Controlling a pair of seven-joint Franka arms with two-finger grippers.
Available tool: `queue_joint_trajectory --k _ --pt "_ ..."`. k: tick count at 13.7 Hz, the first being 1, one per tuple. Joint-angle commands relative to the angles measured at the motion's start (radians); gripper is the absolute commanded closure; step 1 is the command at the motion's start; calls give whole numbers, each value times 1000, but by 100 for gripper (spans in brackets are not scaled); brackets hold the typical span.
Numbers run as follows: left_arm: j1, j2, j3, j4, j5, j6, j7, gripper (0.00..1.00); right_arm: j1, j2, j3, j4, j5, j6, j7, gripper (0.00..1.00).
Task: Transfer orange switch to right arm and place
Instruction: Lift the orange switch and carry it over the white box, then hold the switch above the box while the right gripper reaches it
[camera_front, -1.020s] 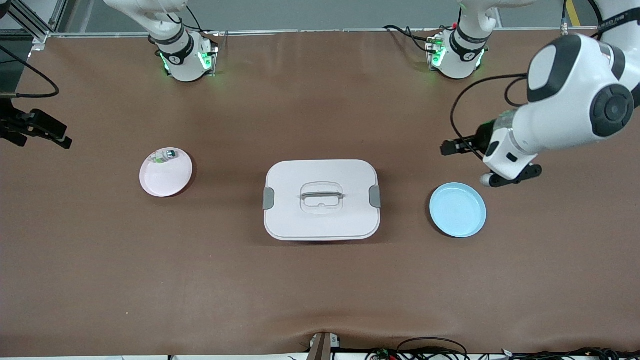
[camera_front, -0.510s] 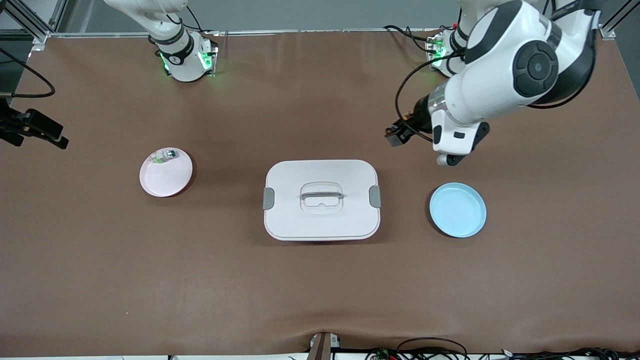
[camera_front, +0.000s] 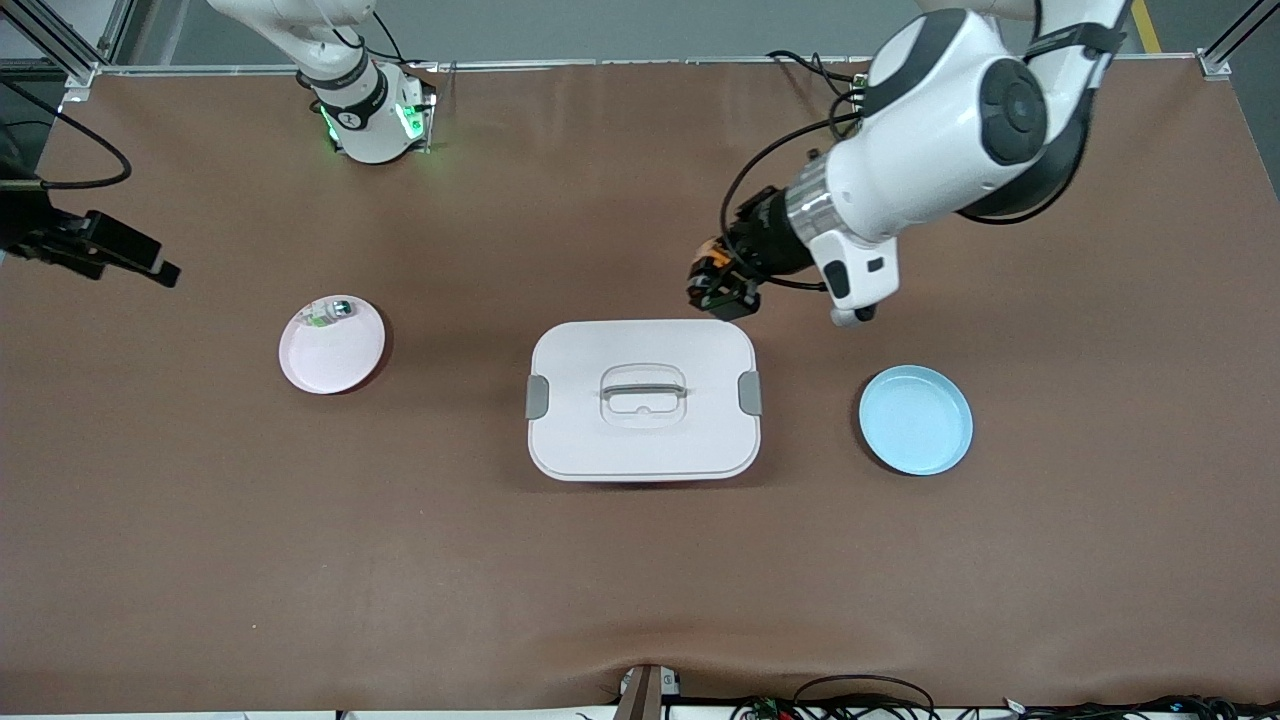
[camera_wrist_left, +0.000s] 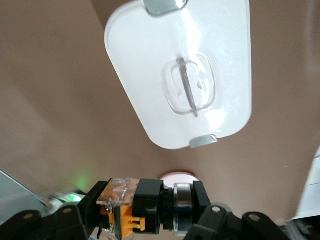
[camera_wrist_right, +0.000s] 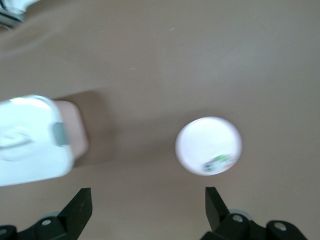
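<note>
The left end effector (camera_front: 722, 283) hangs in the air over the brown bench (camera_front: 640, 580), just off the edge of the white lidded box (camera_front: 642, 400) on the side toward the robot bases, and it is pinching the orange switch (camera_front: 712, 254) between its fingers. In the left wrist view the switch (camera_wrist_left: 145, 205) lies crosswise between the black fingers (camera_wrist_left: 215, 220), its orange block and clear cap at one end and its silvery ring at the other. The right end effector (camera_front: 125, 257) hovers over the bench's edge at the right arm's end, its fingers (camera_wrist_right: 80, 205) spread wide with nothing between them. Below it sits the pink plate (camera_front: 332, 345) with a small clear-and-green switch (camera_front: 330, 312) on its rim. The blue plate (camera_front: 915, 420) lies bare beside the box toward the left arm's end.
</note>
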Motion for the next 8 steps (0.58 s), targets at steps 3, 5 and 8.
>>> queue_joint_trajectory --k 3,5,8 --pt "-93 86 12 60 27 170 -237 77 100 -18 9 -157 233 204 169 0" --pt "-119 108 12 60 81 225 -320 77 154 -18 9 -208 310 269 81 0" --pt "-145 138 14 67 132 288 -411 77 221 -9 9 -238 372 327 8 0"
